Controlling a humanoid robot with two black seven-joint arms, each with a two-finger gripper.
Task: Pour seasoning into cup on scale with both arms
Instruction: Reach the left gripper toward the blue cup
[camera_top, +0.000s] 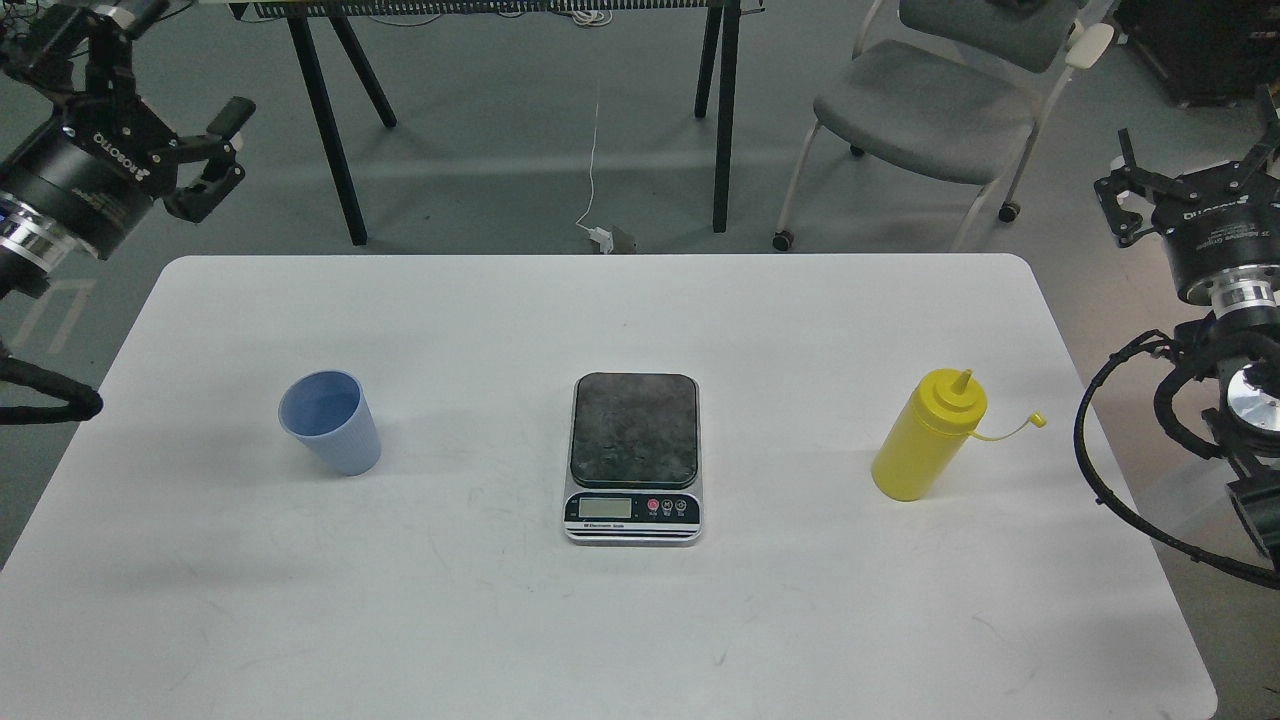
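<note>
Cup (331, 422): upright on the table (600, 620), left of the scale (634, 457).
Seasoning (925, 435): upright, right of the scale, cap off.
Left gripper (215, 150): fingers apart, empty, raised off the table's left corner.
Right gripper (1180, 170): fingers spread, empty, beyond the table's right edge.

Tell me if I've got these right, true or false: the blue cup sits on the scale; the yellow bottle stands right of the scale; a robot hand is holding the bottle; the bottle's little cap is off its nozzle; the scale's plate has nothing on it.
1. The blue cup sits on the scale. False: it stands on the white table, well left of the scale.
2. The yellow bottle stands right of the scale. True.
3. A robot hand is holding the bottle. False: the left hand and the right hand are both raised off to the sides, open and holding nothing.
4. The bottle's little cap is off its nozzle. True: it dangles to the side on its tether.
5. The scale's plate has nothing on it. True.
</note>
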